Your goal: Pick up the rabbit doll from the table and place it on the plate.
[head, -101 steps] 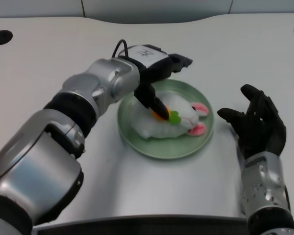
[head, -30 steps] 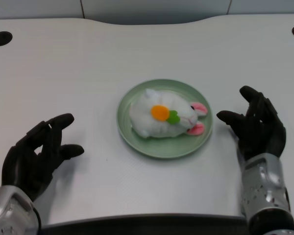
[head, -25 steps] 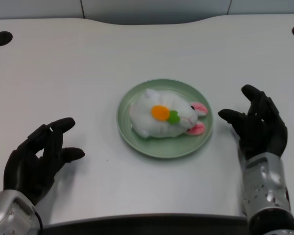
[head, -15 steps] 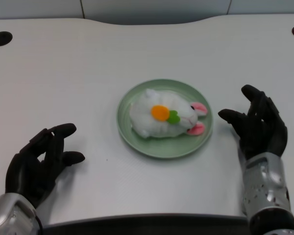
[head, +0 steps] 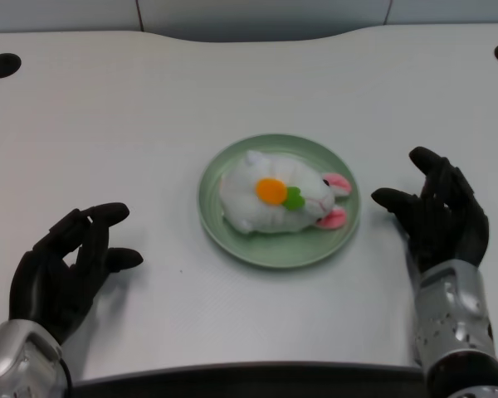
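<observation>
Here the left hand (head: 65,269) sits near the tabletop's (head: 108,116) front-left corner, released, fingers loosely apart with nothing in them and well apart from the plate (head: 232,236). Toward the middle of the tabletop, the green plate carries the rabbit (head: 274,199), which lies on its back wholly within the rim, pink ears pointing toward the right edge. The placing step looks finished, so the task seems done. The next move, if any, asks only that the hand rest clear of the plate without nudging it.

rabbit doll (head: 275,199) lying on green plate (head: 232,236), left robot hand (head: 62,269) empty
</observation>
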You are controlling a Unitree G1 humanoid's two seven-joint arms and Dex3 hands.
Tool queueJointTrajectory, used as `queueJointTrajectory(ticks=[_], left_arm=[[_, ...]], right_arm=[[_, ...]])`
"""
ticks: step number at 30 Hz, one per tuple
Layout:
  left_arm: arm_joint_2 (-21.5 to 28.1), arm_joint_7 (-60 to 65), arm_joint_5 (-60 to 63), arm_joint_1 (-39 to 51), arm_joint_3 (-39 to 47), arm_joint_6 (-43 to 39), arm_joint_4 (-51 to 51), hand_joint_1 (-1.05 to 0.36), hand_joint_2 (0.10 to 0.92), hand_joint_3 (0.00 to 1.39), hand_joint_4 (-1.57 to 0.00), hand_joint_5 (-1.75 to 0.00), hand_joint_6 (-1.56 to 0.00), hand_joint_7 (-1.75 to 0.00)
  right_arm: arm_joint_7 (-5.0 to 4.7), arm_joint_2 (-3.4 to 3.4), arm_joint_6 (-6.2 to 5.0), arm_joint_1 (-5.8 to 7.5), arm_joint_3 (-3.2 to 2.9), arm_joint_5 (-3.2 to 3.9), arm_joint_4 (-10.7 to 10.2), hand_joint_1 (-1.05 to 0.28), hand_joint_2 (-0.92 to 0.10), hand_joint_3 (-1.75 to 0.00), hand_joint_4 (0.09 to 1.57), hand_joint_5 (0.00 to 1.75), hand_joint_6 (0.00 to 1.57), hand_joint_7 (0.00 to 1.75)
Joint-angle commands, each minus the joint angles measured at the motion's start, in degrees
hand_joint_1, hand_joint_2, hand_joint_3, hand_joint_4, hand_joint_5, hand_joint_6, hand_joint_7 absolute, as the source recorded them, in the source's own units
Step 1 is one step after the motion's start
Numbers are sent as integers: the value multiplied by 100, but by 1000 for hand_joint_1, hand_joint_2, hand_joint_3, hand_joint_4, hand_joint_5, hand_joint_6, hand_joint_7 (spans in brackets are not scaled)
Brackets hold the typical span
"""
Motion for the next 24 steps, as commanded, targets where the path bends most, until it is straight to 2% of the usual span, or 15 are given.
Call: queueJointTrajectory(ticks=[1,4,8,12,14,17,18,20,24], left_arm=[[-32,38,63,-84,17,-123,135,-480,921,505,-366,-1680,-561,-1047],[-62,-32,75,-134,3,-291,275,-481,921,534,-370,-1670,-550,-1037],[-73,29,164,-175,-33,-366,338,-498,921,532,-355,-1648,-548,-1029],[-121,168,133,-192,-6,-223,256,-484,921,524,-353,-1633,-556,-1026],[-150,242,95,-204,16,-129,206,-473,921,513,-355,-1625,-563,-1027],[-154,289,103,-231,14,-89,204,-465,921,517,-362,-1616,-567,-1026],[-151,277,93,-241,17,-82,214,-465,921,518,-363,-1616,-566,-1026],[-140,257,88,-267,23,-81,254,-471,921,516,-369,-1624,-557,-1026],[-82,102,106,-339,37,-234,445,-473,921,543,-379,-1615,-548,-1034]], right_arm=[[62,-65,-93,-55,28,-63,72,-374,-921,-461,757,1368,660,1008],[151,-134,-146,-115,20,-76,198,-379,-921,-496,739,1364,634,1046],[214,-184,-272,-254,-93,5,530,-378,-921,-441,758,1366,628,1083],[376,-260,-476,-347,-160,9,871,-399,-921,-373,787,1351,689,1039],[413,-301,-630,-366,-137,-65,1026,-397,-921,-369,829,1317,736,982],[421,-314,-760,-377,-100,-134,1124,-397,-921,-378,840,1312,735,958],[378,-300,-799,-375,-89,-161,1133,-396,-921,-385,834,1309,732,955],[359,-302,-911,-381,-76,-224,1200,-394,-921,-382,844,1311,735,951],[205,-325,-1029,-403,16,-406,1299,-416,-921,-335,877,1307,756,949]])
